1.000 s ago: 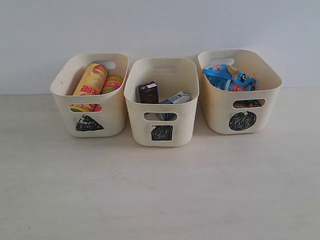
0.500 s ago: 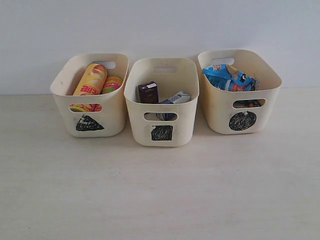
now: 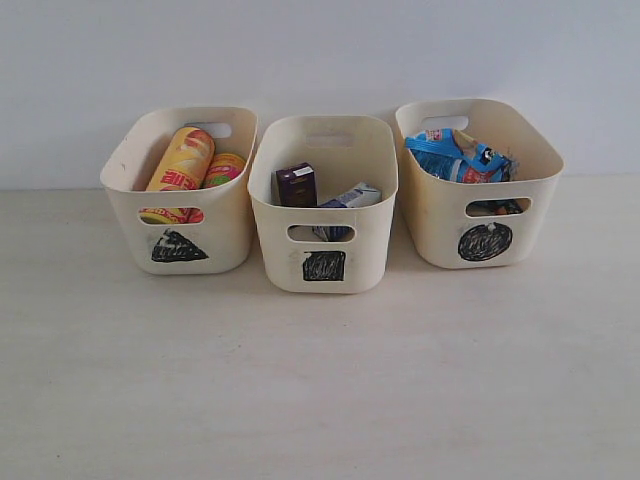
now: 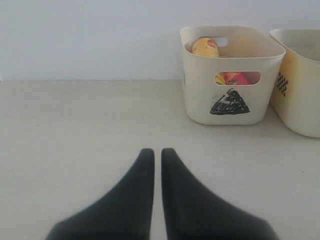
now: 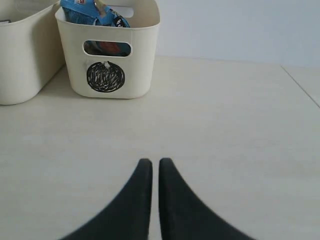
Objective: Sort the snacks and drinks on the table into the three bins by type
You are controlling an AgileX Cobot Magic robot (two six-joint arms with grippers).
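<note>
Three cream bins stand in a row on the table (image 3: 320, 380). The triangle bin (image 3: 225, 225) holds the yellow chip can (image 3: 183, 160) and the pink chip can (image 3: 225, 168). In the square bin (image 3: 370, 250) sit the dark purple carton (image 3: 296, 185) and the blue and white carton (image 3: 350, 197). The circle bin (image 3: 435, 225) holds the blue-white noodle bag (image 3: 455, 155); the orange bag is hidden. Neither gripper appears in the exterior view. My left gripper (image 4: 157, 152) is shut and empty, short of the triangle bin (image 4: 200, 90). My right gripper (image 5: 151, 162) is shut and empty, short of the circle bin (image 5: 142, 65).
A pale wall rises right behind the bins. The table's right edge (image 5: 300, 85) shows in the right wrist view. Bare tabletop lies between both grippers and the bins.
</note>
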